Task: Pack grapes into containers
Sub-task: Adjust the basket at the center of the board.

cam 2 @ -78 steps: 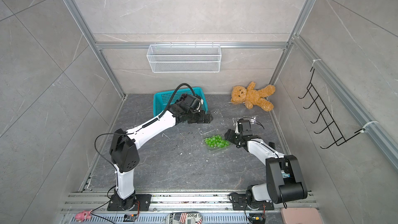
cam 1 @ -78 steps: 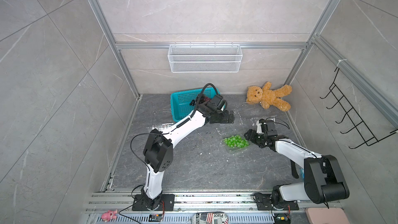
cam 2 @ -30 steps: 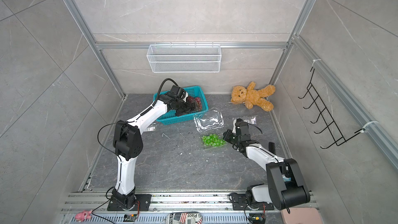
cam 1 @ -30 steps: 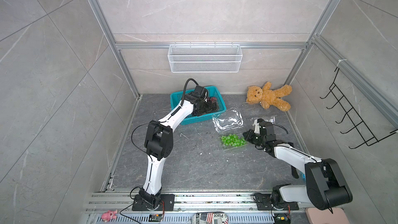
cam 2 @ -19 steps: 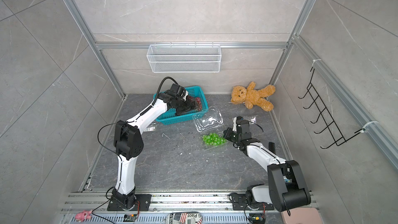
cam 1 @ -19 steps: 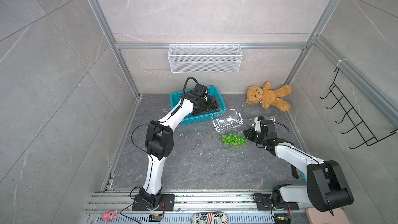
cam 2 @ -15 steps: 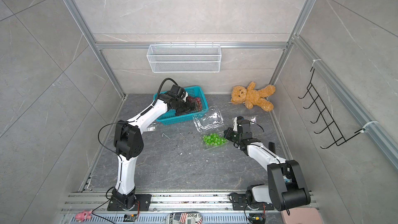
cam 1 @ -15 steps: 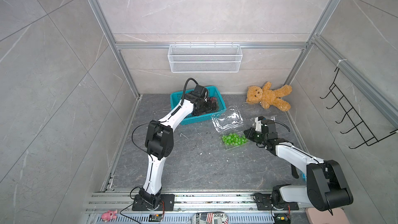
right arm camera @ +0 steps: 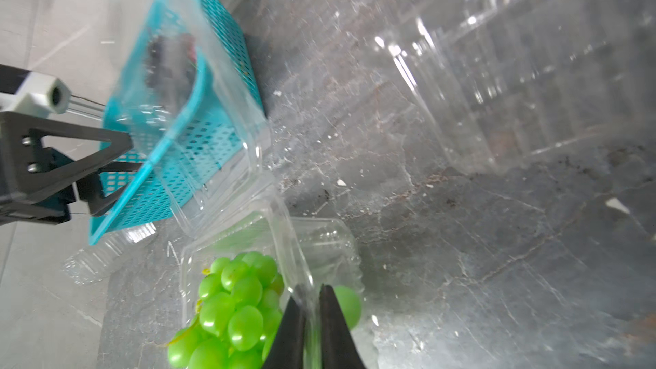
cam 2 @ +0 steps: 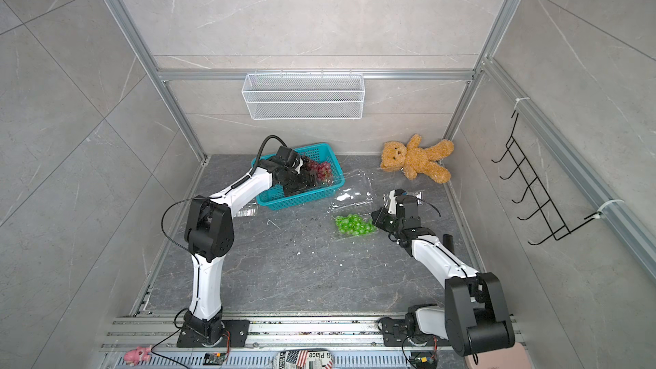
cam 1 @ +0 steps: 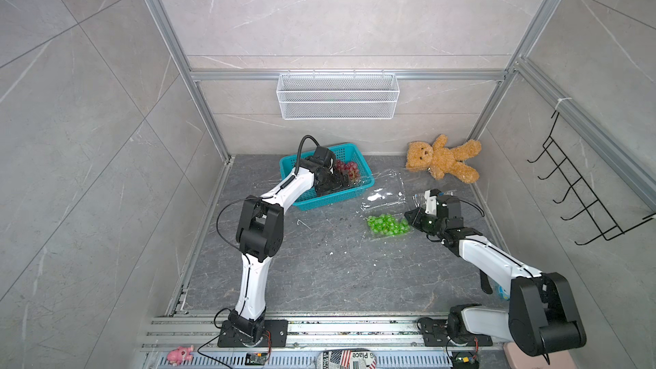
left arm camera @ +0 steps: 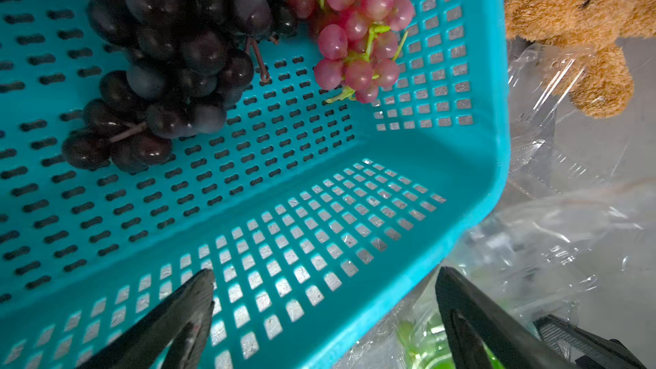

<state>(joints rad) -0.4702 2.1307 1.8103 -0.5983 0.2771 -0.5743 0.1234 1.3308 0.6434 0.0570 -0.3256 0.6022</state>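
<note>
Leftmost, on the front rail, a small pink toy [cam 1: 180, 353]. Next, reaching into the teal basket [cam 1: 333, 201]: the left hand [cam 1: 337, 182], spread wide and holding nothing, one of its fingertips [left arm camera: 198, 296] seen against the basket's perforated wall and the other past the rim. Lying on the basket floor beyond that hand: dark grapes [left arm camera: 170, 51] and, touching them, pink grapes [left arm camera: 358, 30], not yet packed. Partly under the left arm, just beside the basket: a clear clamshell [cam 2: 245, 211], flat on the grey surface [cam 1: 319, 271]. At the front edge, a stars-and-stripes item [cam 1: 349, 357] printed with "Place", any other wording cut off. High on the back wall, a white wire basket [cam 1: 337, 101]. Right of the teal basket, resting on the surface: the open container [cam 1: 385, 239], its lid [cam 1: 383, 195] swung open toward the basket and green grapes [cam 1: 387, 225] packed inside. Pinching that container's clear edge at the right end: the right hand [right arm camera: 309, 296], closed down to a narrow gap on the thin plastic. Further right, sprawled near the back corner, a brown teddy bear [cam 1: 440, 159]. Last, on the right wall, a black hook rack [cam 1: 582, 207].
</note>
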